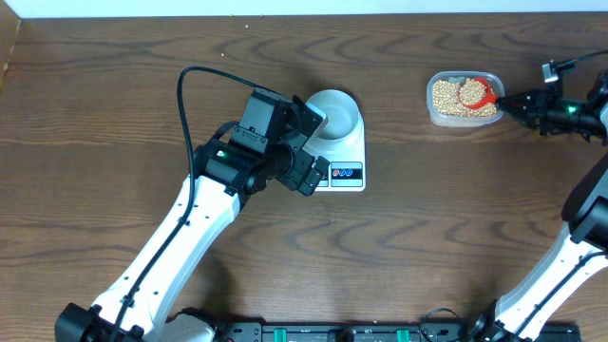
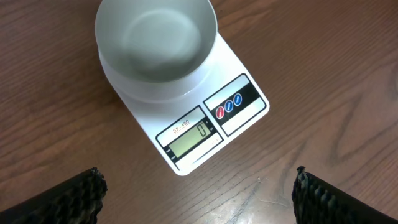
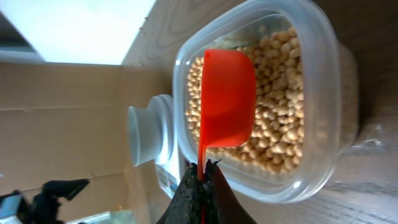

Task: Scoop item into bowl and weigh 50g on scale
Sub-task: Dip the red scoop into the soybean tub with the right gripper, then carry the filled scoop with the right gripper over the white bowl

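R hand (image 3: 200, 176) clamped on red scoop (image 3: 227, 96) in bean tub (image 3: 341, 81); L hand (image 2: 199, 190) spread wide, empty, above scale (image 2: 230, 65)

We see 2 arms: the left arm (image 1: 180, 237) and right arm (image 1: 556, 271) are both white tubular links with black joint housings. A black cable (image 1: 182, 104) loops off the left arm, and 1 small green light (image 1: 220, 153) glows near each wrist. The left gripper (image 2: 198, 177) has black ribbed fingers (image 2: 74, 198); the right gripper (image 3: 200, 175) is black too.
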`<state>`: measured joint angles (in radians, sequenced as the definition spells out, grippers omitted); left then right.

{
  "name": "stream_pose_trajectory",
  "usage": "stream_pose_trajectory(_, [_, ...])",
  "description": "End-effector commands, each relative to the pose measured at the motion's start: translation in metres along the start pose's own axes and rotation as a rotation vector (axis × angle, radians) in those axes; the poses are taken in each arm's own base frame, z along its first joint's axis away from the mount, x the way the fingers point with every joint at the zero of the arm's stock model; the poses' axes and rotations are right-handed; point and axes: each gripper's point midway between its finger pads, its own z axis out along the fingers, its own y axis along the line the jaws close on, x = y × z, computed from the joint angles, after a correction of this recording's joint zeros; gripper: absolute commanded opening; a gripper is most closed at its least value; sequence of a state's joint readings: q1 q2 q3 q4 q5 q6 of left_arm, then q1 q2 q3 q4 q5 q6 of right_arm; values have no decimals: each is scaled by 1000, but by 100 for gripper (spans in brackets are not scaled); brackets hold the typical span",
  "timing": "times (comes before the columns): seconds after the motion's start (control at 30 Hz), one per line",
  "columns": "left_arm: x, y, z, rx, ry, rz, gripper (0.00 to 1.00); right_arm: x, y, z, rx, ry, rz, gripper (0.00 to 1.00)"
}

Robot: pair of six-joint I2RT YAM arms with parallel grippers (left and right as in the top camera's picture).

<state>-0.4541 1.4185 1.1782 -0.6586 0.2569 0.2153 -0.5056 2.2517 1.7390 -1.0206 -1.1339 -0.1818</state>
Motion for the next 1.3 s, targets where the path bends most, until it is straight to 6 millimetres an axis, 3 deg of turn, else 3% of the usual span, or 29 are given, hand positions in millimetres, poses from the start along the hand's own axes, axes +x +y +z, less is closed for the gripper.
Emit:
stream_pose_trajectory(0.0, [2, 1, 2, 4, 10, 11, 98, -4, 12, -8, -112, -33, 10, 1])
stream_pose_trajectory(0.37, [2, 1, 2, 4, 10, 11, 98, -8, 17, -31, -195, -90, 45, 1])
stream_pose_trajectory(0.63, [2, 1, 2, 4, 10, 11, 98, -11, 36, -34, -300, -114, 12, 1])
stream_pose_trajectory(0.87, [2, 1, 2, 4, 10, 11, 98, -11, 61, -23, -409, -104, -10, 1])
stream_pose_trajectory(1.27, [2, 1, 2, 4, 10, 11, 98, 5, 87, 20, -440, 11, -14, 1])
